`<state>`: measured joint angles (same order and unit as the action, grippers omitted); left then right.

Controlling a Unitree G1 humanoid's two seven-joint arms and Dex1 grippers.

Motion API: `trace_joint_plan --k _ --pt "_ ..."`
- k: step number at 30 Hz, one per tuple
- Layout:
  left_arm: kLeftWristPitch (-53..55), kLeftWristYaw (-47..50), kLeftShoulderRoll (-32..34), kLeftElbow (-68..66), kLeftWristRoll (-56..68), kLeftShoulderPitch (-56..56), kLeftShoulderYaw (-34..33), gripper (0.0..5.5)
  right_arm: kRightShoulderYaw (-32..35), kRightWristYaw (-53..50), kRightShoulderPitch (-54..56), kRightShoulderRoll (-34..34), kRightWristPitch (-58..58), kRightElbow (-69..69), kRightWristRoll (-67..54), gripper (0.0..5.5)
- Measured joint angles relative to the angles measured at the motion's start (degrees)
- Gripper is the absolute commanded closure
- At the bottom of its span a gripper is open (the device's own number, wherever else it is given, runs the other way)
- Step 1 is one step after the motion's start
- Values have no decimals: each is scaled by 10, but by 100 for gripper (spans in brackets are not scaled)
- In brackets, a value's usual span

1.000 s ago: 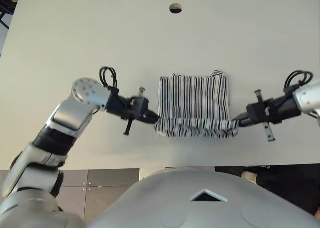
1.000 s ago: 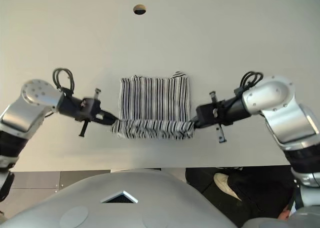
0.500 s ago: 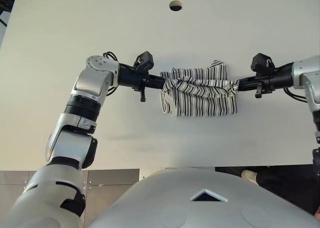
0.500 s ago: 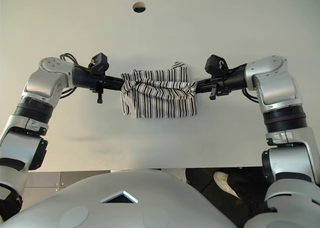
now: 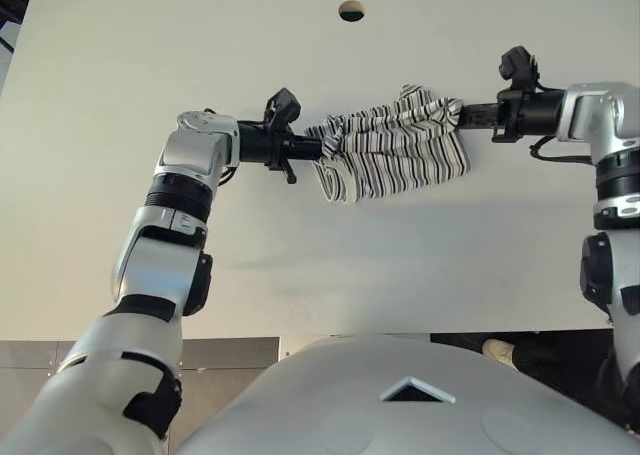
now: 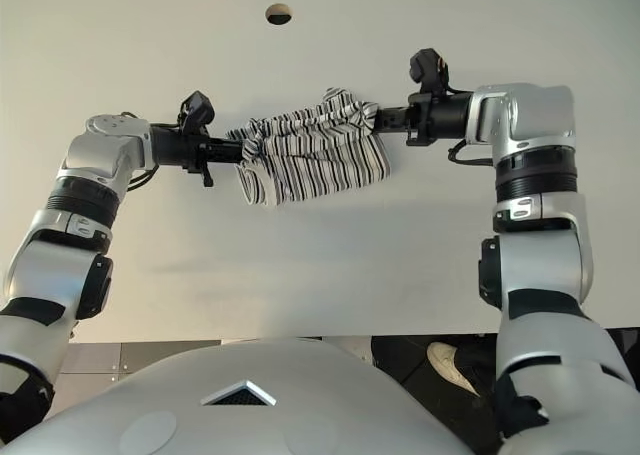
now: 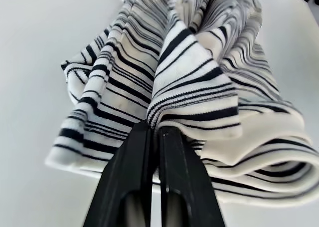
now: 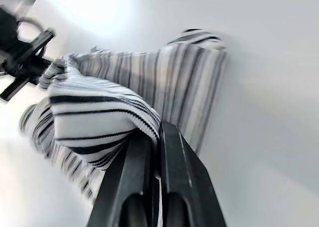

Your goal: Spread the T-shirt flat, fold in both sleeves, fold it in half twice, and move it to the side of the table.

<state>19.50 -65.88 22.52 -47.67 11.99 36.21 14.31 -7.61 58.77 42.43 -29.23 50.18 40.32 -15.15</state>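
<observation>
The black-and-white striped T-shirt (image 5: 395,145) lies bunched between both grippers on the white table (image 5: 320,265), its lower fold resting on the tabletop. My left gripper (image 5: 318,147) is shut on the shirt's left end; the wrist view shows cloth (image 7: 199,82) pinched between the black fingers (image 7: 174,172). My right gripper (image 5: 458,115) is shut on the right end, a little farther back than the left, with striped fabric (image 8: 99,117) clamped in its fingers (image 8: 172,172). The shirt's far side (image 6: 340,100) lies at a slant on the table.
A round cable hole (image 5: 351,13) lies in the table near its far edge. Bare tabletop stretches on all sides of the shirt, with wide room toward the near edge (image 5: 320,330).
Both grippers carried the shirt's near edge away from me. The flat folded shirt is now folded over and bunched; the right end has gone farther back.
</observation>
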Motion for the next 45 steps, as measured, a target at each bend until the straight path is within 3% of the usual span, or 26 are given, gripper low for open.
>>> trace_joint_plan --k 9,13,23,28,32,38,40,42,45 --pt "85 66 -33 -83 23 43 -84 539 -2 -71 40 39 -23 109 32 538" --pt "95 86 -40 -95 30 45 -113 488 26 -125 63 58 -44 151 36 465" --pt "90 109 -44 -106 28 52 -143 348 167 -300 137 68 -90 261 12 293" --pt "76 109 -45 -107 21 54 -144 284 184 -310 149 68 -113 273 10 214" --pt "44 108 -32 -116 7 67 -147 284 140 -238 148 69 -122 209 29 214" --pt "-1 103 15 -134 53 155 -235 284 43 -123 49 92 -63 -47 27 214" --pt "-18 101 13 -132 54 155 -238 284 20 -106 26 84 -59 -109 27 214" --pt "-83 98 9 -109 46 153 -234 284 -46 -61 -21 81 -66 -206 28 214" --pt "-142 87 0 -74 33 149 -217 284 -96 -41 -55 88 -77 -246 38 214"
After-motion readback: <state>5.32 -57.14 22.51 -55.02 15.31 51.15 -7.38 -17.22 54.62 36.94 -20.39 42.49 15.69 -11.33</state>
